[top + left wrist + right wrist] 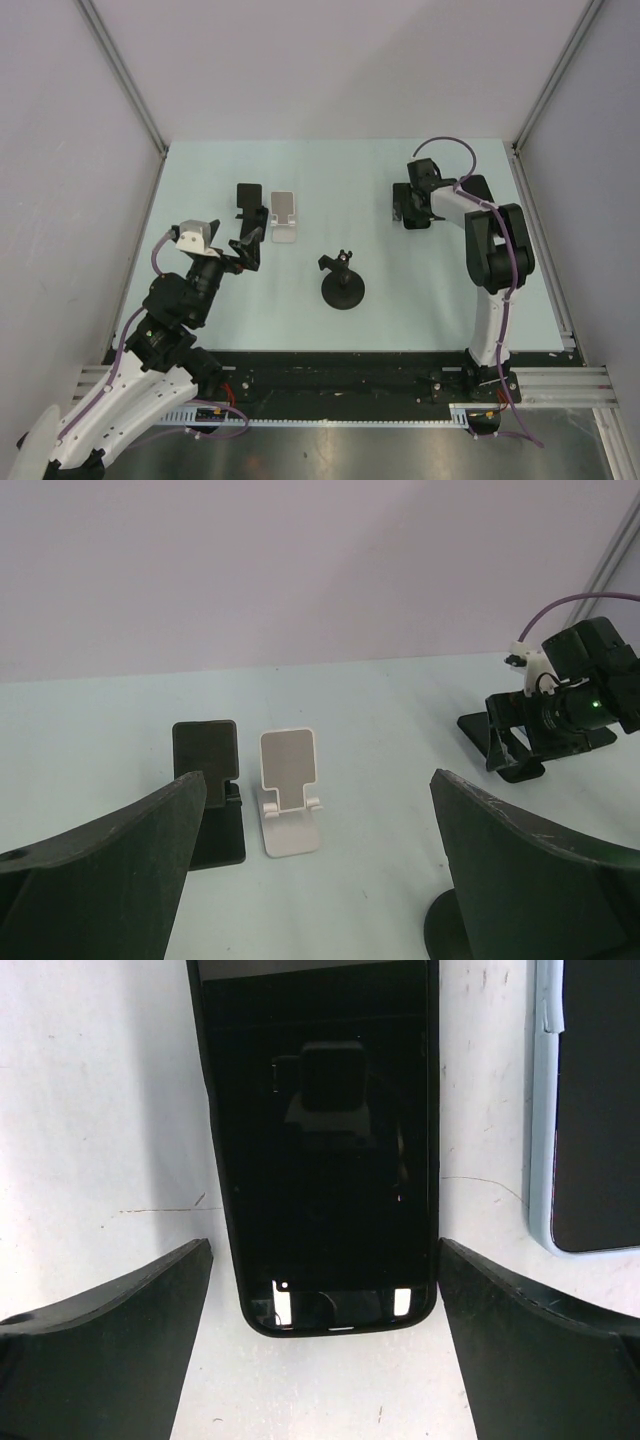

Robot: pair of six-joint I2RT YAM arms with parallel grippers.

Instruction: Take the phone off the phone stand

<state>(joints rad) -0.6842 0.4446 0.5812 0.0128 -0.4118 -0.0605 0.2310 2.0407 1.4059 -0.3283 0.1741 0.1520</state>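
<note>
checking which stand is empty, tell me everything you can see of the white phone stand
The white phone stand looks like smooth plastic or painted metal: a flat base, a back plate tilted rearward with a grey pad, and two small lips in front. It holds no phone. It stands on the table, close beside a black stand; nothing else touches it.
</note>
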